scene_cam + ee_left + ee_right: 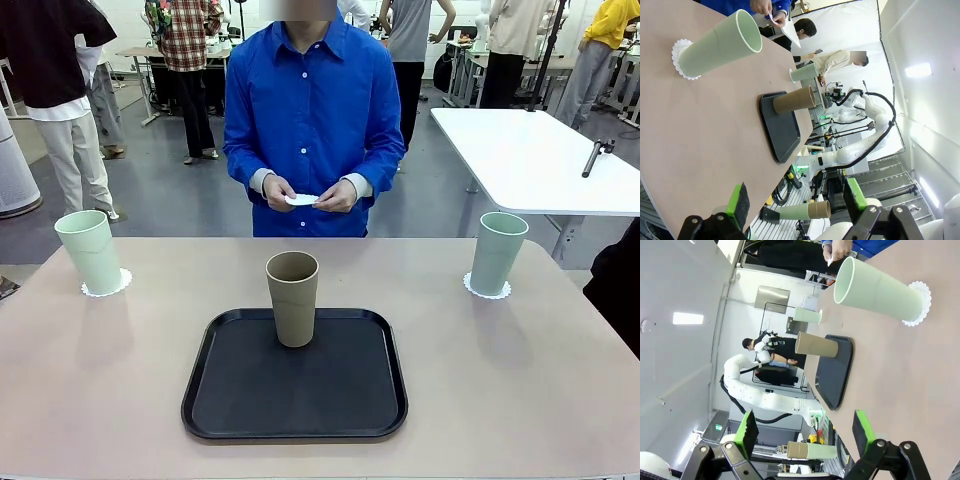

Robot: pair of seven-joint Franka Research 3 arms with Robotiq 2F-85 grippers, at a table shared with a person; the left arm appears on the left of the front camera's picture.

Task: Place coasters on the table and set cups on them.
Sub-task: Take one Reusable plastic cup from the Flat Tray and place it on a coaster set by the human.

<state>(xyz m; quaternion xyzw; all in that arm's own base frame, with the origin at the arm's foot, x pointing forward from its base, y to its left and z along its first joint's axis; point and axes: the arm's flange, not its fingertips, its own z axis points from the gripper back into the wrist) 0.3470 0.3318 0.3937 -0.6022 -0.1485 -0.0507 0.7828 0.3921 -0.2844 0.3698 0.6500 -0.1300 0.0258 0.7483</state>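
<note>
1. Closest in, at my side of the table (100, 390), my left gripper (795, 197) and my right gripper (805, 427) both stand spread wide. Their green pads are well apart, with nothing between them.
2. Dead ahead at twelve o'clock the tan cup (292, 298) stands on the black tray (340, 390), toward the tray's far edge. It is upright, mouth up, long axis vertical, and has no coaster under it.
3. That cup sits about on the midline between my arms, so I judge neither arm clearly nearer. It lies at roughly one o'clock from my left gripper and eleven o'clock from my right. With the axis vertical, a level approach from the side would put the pads across the cup's wall.
4. Farther out, the left mint cup (90, 250) stands at ten o'clock on its coaster (122, 281). The right mint cup (497, 252) stands at two o'clock on its own coaster (470, 289). Both look settled.
5. Farthest, at twelve o'clock beyond the table's far edge, the person's hands (340, 195) hold the third coaster (301, 199) off the tabletop. Until it is laid down, I judge the tan cup has nowhere to go.
</note>
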